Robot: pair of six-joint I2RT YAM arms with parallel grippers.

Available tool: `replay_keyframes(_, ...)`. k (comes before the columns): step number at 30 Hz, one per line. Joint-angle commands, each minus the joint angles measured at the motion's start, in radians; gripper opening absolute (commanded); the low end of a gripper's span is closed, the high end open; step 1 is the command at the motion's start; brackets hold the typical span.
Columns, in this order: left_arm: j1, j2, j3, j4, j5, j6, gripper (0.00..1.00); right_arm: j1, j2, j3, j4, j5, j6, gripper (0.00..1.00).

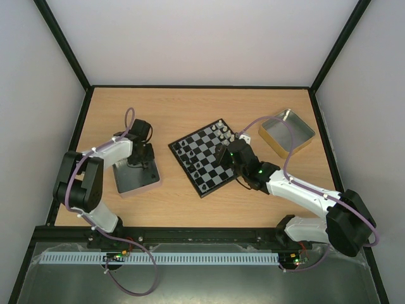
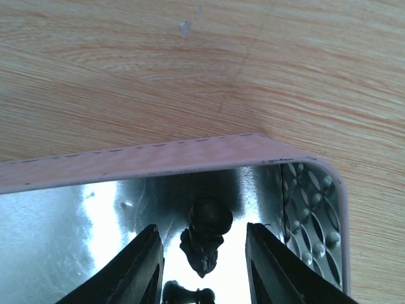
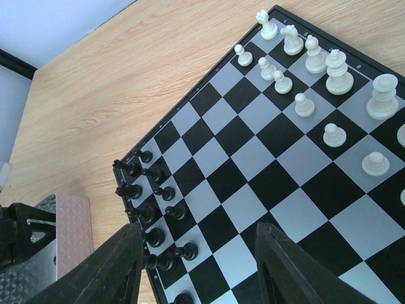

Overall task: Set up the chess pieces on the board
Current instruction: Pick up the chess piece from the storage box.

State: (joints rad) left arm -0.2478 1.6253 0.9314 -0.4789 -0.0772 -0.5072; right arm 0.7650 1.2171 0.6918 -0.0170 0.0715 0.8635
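The chessboard (image 1: pixel 202 159) lies tilted mid-table, also in the right wrist view (image 3: pixel 253 158). Black pieces (image 3: pixel 152 193) stand along its left edge, silvery-white pieces (image 3: pixel 316 69) along its far right edge. My right gripper (image 3: pixel 197 266) is open and empty, hovering over the board's near squares (image 1: pixel 226 156). My left gripper (image 2: pixel 204 266) is open inside a shiny metal tin (image 2: pixel 95 215), its fingers either side of a black piece lying on its side (image 2: pixel 205 237). A second black piece (image 2: pixel 186 294) lies lower between the fingers. In the top view the left gripper (image 1: pixel 140 155) is over that tin (image 1: pixel 134 176).
A second tin with gold walls (image 1: pixel 286 133) sits at the back right, beside the board's white end. Black frame rails edge the table at left (image 1: pixel 74 133) and right (image 1: pixel 326 136). The tin's pink rim (image 2: pixel 190 152) lies ahead of the left fingers.
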Motion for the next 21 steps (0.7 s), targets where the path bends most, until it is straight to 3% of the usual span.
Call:
replay_keyframes(1, 0.004, 0.038, 0.017, -0.002, 0.030, 0.042, 0.38, -0.004, -0.024, 0.018, -0.016, 0.033, -0.007, 0.48)
replay_keyframes(14, 0.004, 0.099, 0.047, 0.017, 0.000, 0.035, 0.33, -0.004, -0.022, 0.018, -0.018, 0.031, -0.005, 0.47)
replay_keyframes(21, 0.004, 0.105, 0.044, 0.012, -0.016, 0.032, 0.18, -0.004, -0.018, 0.018, -0.015, 0.028, -0.003, 0.47)
